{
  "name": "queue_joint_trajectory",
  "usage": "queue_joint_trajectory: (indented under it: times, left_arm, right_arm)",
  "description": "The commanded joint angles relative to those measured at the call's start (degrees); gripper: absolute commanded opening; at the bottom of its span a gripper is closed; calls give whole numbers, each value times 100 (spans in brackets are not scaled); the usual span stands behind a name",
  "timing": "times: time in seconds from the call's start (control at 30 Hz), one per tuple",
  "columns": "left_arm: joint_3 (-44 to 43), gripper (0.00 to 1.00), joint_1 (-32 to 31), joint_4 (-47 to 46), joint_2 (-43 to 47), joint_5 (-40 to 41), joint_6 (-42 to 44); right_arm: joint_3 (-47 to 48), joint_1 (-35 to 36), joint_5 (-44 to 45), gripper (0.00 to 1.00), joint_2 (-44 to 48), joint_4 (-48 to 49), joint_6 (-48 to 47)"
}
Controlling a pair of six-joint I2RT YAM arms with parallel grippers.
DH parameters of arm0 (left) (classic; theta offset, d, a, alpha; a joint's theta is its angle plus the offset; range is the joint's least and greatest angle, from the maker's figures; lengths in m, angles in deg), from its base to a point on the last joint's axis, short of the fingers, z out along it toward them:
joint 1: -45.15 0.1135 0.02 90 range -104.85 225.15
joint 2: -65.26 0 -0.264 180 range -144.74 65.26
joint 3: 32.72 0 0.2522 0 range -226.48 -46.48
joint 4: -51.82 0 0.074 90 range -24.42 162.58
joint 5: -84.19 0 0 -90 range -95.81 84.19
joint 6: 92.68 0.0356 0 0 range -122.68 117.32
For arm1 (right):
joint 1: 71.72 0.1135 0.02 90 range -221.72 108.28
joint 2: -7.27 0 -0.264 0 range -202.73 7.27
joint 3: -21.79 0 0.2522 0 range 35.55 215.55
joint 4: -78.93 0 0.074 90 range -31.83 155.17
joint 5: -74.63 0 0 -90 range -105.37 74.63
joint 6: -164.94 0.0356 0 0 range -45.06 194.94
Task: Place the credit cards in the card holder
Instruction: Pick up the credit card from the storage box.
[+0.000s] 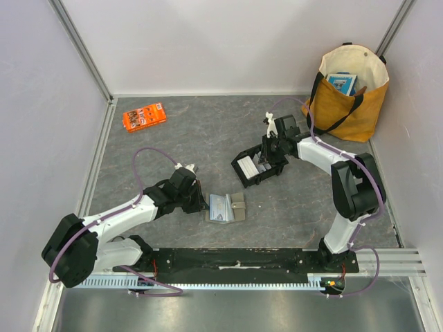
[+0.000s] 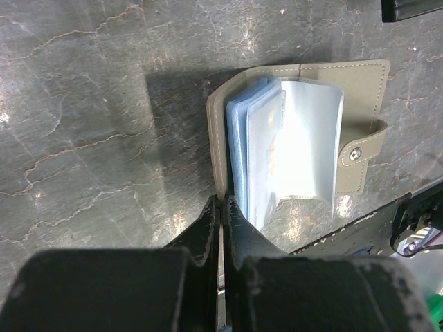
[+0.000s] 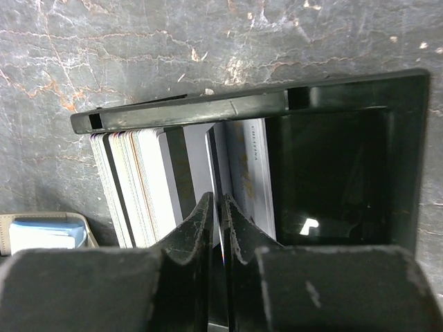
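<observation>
The left gripper (image 2: 221,204) is pressed together on the near edge of the card holder (image 2: 360,90), pinching the left taupe cover right at its border. The holder lies open on the dark stone-patterned surface (image 2: 83,104) straight ahead of this gripper. Its clear bluish sleeves (image 2: 311,138) fan up just beyond the fingertips, and its snap strap (image 2: 363,149) sticks out on the far right.

The right gripper (image 3: 217,200) reaches into the black tray (image 3: 249,104), its jaws nearly together and nipping one upright card (image 3: 217,159) that stands on edge between them. The rest of the credit cards (image 3: 138,187) stand packed in a row just to the left of this gripper, inside the same tray. The compartment to its right is bare and glossy black.

From this wrist camera the holder shows low and to the left of the gripper, close beside the tray.

In the overhead view, an orange packet (image 1: 144,116) lies well beyond the left gripper. A mustard tote bag (image 1: 346,104) stands beyond the right gripper, to its right, against the wall.
</observation>
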Motion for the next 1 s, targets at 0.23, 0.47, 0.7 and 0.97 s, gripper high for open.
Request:
queue_joint_trajectory:
  times: [0.23,0.47,0.7,0.97]
  left_arm:
    - [-115,2,-18,-183,32,-26,199]
    - [-132,2,-18,-174,23,-35,207]
    - [-132,2,-18,-148,67,-26,207]
    - [-115,2,-18,-157,146,-27,146]
  right_arm:
    - [346,431,681,13,-187,-168,-233]
    - [346,493,1051,0,304,-115,-260]
    - [601,519,1217,0,929,-413,-251]
    - [488,1431,2867,0,1701,-660,600]
